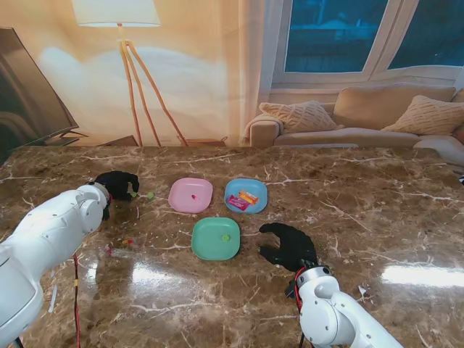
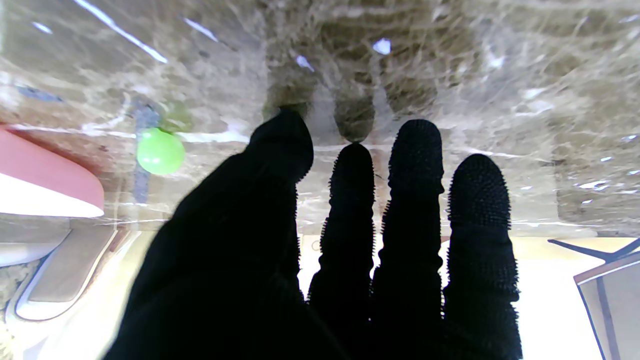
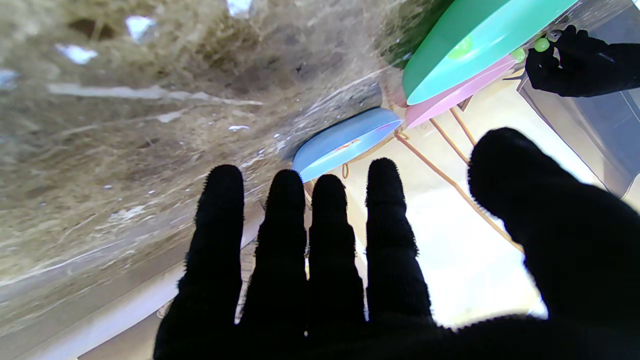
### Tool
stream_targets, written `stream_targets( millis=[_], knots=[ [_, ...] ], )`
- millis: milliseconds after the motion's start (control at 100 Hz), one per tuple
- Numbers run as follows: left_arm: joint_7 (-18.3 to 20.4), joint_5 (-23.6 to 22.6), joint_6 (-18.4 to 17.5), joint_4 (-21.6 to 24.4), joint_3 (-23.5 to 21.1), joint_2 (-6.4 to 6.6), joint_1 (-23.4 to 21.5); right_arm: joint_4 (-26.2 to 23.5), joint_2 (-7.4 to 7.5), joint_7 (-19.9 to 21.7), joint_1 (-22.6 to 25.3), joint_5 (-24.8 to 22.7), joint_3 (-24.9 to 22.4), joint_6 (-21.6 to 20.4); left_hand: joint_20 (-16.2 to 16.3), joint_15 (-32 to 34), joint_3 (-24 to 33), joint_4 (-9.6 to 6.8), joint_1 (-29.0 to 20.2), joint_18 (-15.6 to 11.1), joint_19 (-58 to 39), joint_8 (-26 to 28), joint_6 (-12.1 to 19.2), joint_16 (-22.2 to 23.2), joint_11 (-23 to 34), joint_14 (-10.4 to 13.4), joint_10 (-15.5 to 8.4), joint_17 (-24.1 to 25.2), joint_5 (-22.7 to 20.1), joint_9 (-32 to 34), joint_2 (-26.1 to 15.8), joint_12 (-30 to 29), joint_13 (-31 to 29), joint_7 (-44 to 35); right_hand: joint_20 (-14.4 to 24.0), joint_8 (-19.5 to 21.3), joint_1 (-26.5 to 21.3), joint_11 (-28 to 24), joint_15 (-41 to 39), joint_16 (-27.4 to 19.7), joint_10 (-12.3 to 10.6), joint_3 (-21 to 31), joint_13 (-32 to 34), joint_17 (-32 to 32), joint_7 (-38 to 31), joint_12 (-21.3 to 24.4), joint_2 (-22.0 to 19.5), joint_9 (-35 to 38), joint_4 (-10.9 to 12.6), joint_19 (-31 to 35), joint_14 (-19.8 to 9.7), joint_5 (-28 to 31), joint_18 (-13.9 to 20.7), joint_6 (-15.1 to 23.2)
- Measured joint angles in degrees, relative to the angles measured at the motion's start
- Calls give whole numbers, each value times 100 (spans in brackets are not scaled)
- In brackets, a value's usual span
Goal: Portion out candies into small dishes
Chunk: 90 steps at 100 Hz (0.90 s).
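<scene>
Three small dishes sit mid-table: a pink dish [image 1: 191, 194] with a tiny candy, a blue dish [image 1: 246, 195] with orange and purple wrapped candies, and a green dish [image 1: 216, 238] nearest me with one green candy [image 1: 225, 236]. My left hand [image 1: 116, 185] is low over the table left of the pink dish, fingers [image 2: 415, 150] spread and nothing pinched. One green candy [image 1: 135, 194] lies at its thumb tip, another green candy [image 2: 160, 150] between it and the pink dish [image 2: 50, 180]. My right hand [image 1: 290, 246] rests open right of the green dish [image 3: 480, 40].
Several small loose candies [image 1: 123, 243] lie on the marble table [image 1: 362, 217] close to my left forearm. A floor lamp, a sofa and a window stand beyond the table's far edge.
</scene>
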State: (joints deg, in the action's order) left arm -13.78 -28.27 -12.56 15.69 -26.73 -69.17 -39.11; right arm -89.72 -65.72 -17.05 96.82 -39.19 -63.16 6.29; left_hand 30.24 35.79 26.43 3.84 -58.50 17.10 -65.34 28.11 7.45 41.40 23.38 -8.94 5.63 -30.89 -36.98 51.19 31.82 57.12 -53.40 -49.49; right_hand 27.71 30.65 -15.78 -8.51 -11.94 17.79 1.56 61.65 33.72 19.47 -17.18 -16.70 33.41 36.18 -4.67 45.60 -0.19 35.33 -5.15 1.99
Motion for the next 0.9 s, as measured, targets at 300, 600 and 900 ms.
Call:
stream_targets(
  millis=[300, 600, 900],
  knots=[
    [-114, -17, -19, 3, -66, 0, -35, -2, 2, 8, 0, 1, 0, -2, -142, -23, -17, 26, -105, 0, -1, -2, 73, -137, -225, 0, 34, -154, -146, 254, 90, -310, -140, -233, 0, 0, 0, 0, 0, 0, 0, 0, 0, 0, 0, 0, 0, 0, 0, 13, 0, 0, 0, 0],
    [47, -764, 109, 859, -986, 308, -407, -6, 2, -4, 2, -2, 3, -1, -145, -24, -26, 26, -106, 0, -1, -8, 84, -138, -442, -10, -44, -168, -159, 733, 90, -632, -204, -249, 0, 0, 0, 0, 0, 0, 1, 0, 0, 1, 0, 0, 0, 0, 0, 58, 0, 0, 0, 1],
    [821, -2302, 275, 3275, -3222, 880, -1737, -10, -1, -38, 16, -6, -9, -17, -146, -24, -71, 27, -108, 14, -2, -18, 132, -139, -442, -23, -78, -169, -203, 779, 91, -634, -206, -249, 0, 0, 0, 0, 0, 1, 1, 0, 0, 2, 0, 0, 0, 0, 0, 59, 0, 0, -8, 4]
  ],
)
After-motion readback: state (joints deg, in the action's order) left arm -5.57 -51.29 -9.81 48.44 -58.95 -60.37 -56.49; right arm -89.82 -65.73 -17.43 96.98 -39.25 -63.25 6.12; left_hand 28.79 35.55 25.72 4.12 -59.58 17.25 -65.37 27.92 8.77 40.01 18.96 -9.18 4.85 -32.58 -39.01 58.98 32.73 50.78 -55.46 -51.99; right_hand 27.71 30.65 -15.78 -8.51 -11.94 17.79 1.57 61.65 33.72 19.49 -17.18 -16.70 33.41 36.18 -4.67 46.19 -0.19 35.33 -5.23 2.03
